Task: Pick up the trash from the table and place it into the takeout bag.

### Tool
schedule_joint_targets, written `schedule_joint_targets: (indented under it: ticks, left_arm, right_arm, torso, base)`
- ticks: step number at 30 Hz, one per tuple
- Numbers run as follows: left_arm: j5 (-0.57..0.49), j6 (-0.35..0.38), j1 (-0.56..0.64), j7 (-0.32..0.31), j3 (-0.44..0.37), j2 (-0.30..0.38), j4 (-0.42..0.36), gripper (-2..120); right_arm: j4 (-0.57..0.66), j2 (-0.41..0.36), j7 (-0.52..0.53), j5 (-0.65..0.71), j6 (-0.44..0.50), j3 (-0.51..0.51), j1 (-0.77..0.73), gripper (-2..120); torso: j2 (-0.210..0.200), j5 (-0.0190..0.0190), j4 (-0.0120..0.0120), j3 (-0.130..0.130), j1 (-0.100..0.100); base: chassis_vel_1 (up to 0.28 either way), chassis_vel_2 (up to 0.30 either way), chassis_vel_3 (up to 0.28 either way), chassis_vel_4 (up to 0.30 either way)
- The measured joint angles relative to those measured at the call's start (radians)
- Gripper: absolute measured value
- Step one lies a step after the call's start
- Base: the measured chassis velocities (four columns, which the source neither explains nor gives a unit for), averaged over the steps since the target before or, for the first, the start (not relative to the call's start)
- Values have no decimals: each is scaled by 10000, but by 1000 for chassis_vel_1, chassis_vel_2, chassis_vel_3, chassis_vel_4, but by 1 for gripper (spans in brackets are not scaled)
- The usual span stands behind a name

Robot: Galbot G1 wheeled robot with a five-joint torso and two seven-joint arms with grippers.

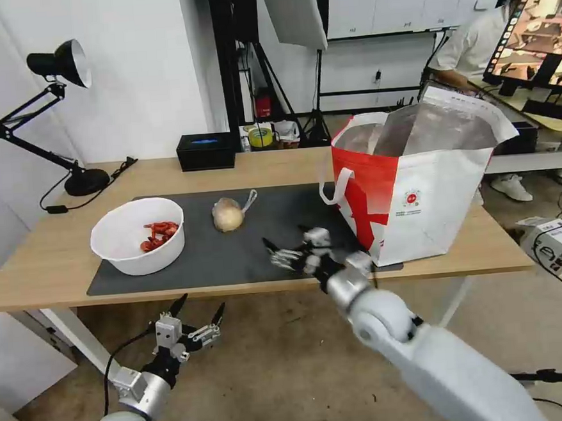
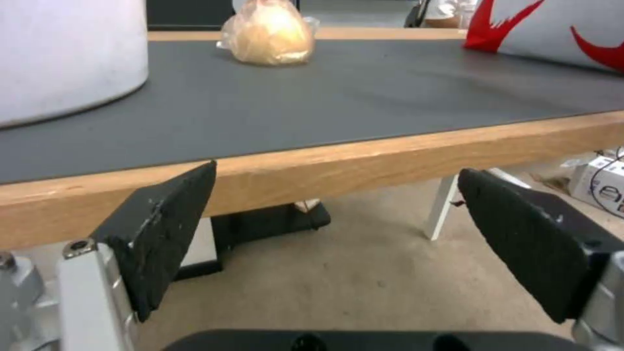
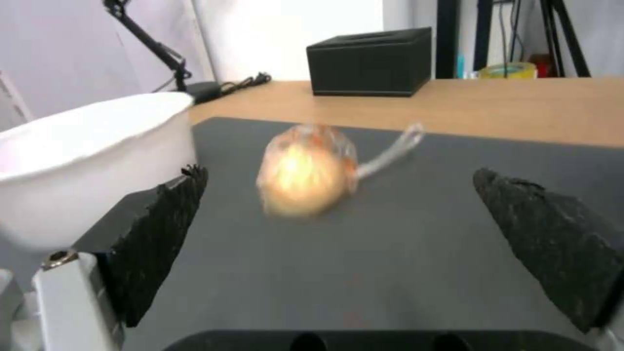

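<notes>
Head view: right gripper (image 1: 288,245) over the mat, fingers spread and empty, near the knotted bag (image 1: 228,214); bowl (image 1: 138,236) at mat's left, takeout bag (image 1: 420,181) right. Left gripper (image 1: 198,314) released below the table (image 1: 41,266).

Left wrist view: pads (image 2: 165,229) apart beneath the table edge.

Right wrist view: knotted bag (image 3: 305,168) lies ahead between parted pads (image 3: 553,243).

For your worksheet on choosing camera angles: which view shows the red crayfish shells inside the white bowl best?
The head view: it looks down into the white bowl, so the red shells are visible. The left wrist view shows just the bowl's outer wall; the right wrist view shows its rim and side, no shells.
</notes>
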Motion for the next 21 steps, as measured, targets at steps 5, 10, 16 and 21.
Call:
schedule_joint_targets:
  ticks: [5,10,16,21]
  left_arm:
    - [-97,-6,-114,-6,11,46,171,100]
    - [-143,-11,-176,-8,49,51,256,100]
    - [-160,-16,-193,-10,72,41,335,100]
    - [-183,-30,-198,-8,88,29,400,100]
  right_arm:
    - [-1570,830,243,507,-123,-842,1633,100]
    - [-2802,1524,292,597,-211,-1286,2472,100]
    - [-3719,1997,314,621,-365,-1567,2932,100]
    - [-4488,2430,323,617,-603,-1794,3287,100]
  torso:
    - [-1,3,0,1,2]
    - [-1,3,2,0,2]
    - [0,1,0,0,1]
    - [-1,1,0,1,2]
  base:
    - [0,0,0,0]
    - [0,0,0,0]
    - [0,0,0,0]
    - [0,0,0,0]
